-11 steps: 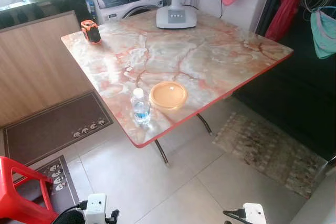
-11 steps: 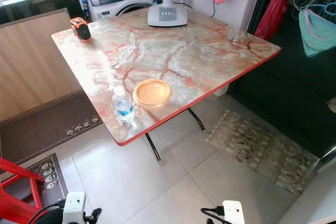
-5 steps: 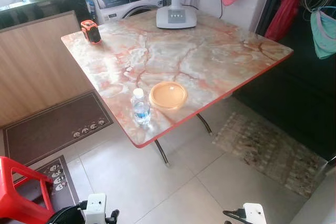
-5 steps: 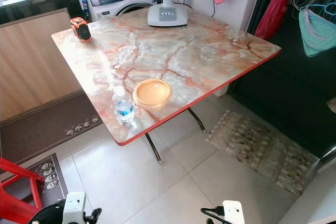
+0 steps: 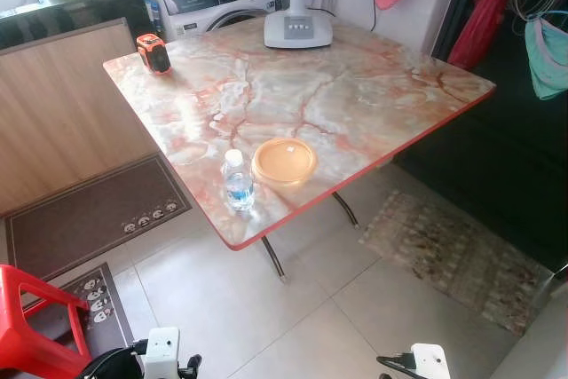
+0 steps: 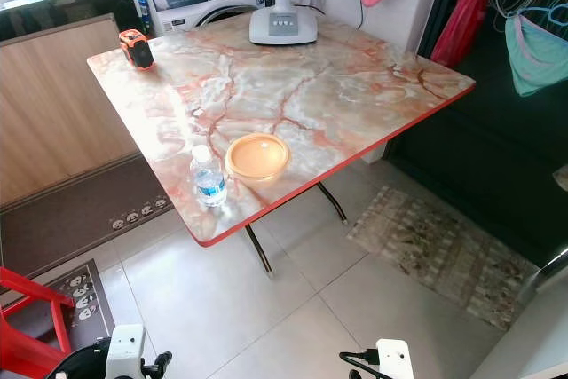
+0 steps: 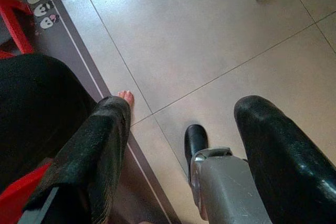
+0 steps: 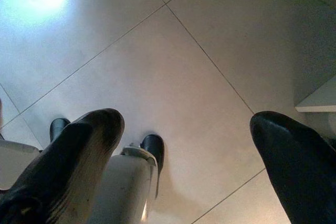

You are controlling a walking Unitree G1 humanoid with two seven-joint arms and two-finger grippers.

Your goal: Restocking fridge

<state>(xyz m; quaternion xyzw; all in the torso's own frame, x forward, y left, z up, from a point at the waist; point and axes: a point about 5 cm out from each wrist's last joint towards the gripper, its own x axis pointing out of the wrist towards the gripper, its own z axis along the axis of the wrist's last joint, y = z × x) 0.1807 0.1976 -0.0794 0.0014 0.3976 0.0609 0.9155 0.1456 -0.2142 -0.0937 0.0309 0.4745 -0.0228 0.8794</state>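
Observation:
A small clear water bottle (image 5: pixel 237 181) with a white cap and blue label stands upright near the front corner of the marble-patterned table (image 5: pixel 355 95). Beside it on the right lies a round orange lidded container (image 5: pixel 284 161). Both arms hang low over the tiled floor, well below the table. My left gripper (image 7: pixel 181 114) is open above the floor, with nothing between its black fingers (image 7: pixel 97 145). The right gripper (image 8: pixel 186 129) is open too, over bare tiles.
On the table's far side stand a fan base (image 5: pixel 297 28) and a small orange-black device (image 5: pixel 153 52). A red stool (image 5: pixel 35 321) and brown mats (image 5: pixel 89 215) lie to the left, a patterned rug (image 5: pixel 453 255) to the right. A person's toes (image 7: pixel 126 97) show by the left gripper.

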